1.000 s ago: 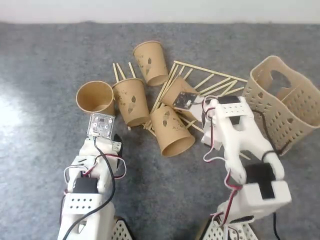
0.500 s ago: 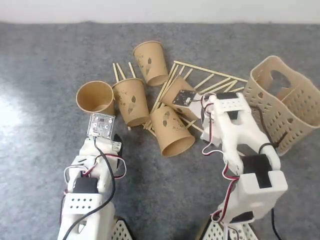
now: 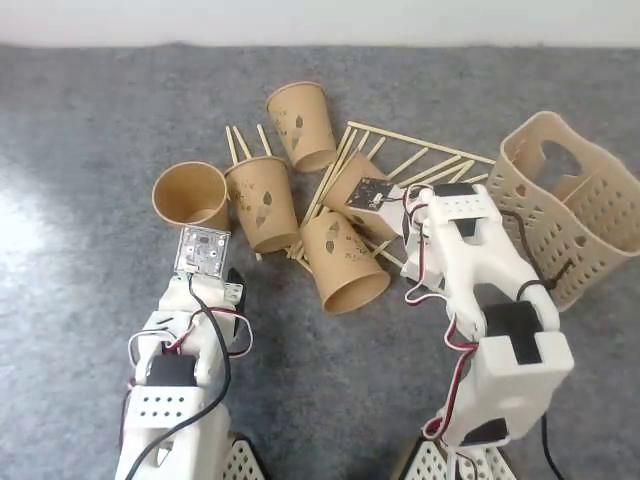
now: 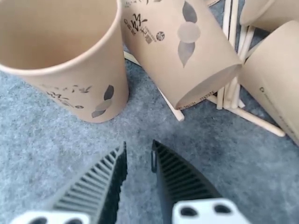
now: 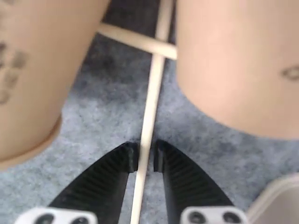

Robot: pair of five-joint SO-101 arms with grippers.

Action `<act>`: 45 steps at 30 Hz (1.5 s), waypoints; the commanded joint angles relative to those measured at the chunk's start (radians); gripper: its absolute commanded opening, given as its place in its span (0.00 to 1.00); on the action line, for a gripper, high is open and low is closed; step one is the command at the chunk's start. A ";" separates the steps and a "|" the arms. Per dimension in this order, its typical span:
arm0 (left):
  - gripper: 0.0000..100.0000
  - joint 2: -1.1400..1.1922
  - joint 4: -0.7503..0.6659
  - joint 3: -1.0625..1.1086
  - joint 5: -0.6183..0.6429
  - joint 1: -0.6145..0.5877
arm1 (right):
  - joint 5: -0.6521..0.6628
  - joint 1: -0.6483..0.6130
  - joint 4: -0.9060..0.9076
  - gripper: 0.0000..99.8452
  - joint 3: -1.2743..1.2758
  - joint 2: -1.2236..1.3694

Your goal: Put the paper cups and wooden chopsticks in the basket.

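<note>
1 chopstick [image 5: 150,93] between right gripper [image 5: 145,154] jaws.

Right gripper [image 5: 145,156]: in a narrow lane of grey surface [image 5: 93,116] between one paper cup [image 5: 37,70] and a second paper cup [image 5: 238,60], with little side room. Its jaws stand either side of a chopstick [image 5: 150,107] running down the lane; a crossing stick [image 5: 135,42] bars the far end.

Left gripper [image 4: 138,151]: jaws slightly apart over bare surface. Upright cup [image 4: 60,56] and lying cup [image 4: 187,46] block ahead, with a slim gap between them.
</note>
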 commanded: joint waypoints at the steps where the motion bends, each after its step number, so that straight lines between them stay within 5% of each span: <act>1: 0.08 -0.011 -0.026 -0.012 0.002 0.005 | 0.012 0.025 -0.002 0.02 -0.040 0.002; 8: 0.08 -0.011 -0.026 -0.012 0.002 0.005 | 0.012 0.042 0.002 0.01 -0.041 -0.008; 25: 0.08 -0.011 -0.026 -0.010 0.002 0.006 | 0.008 0.082 0.369 0.01 -0.106 -0.403; 36: 0.08 -0.011 -0.026 -0.010 0.002 0.005 | 0.014 0.205 0.423 0.01 -0.080 -0.420; 45: 0.08 -0.011 -0.026 -0.010 0.002 0.005 | 0.012 0.162 0.522 0.01 -0.078 -0.587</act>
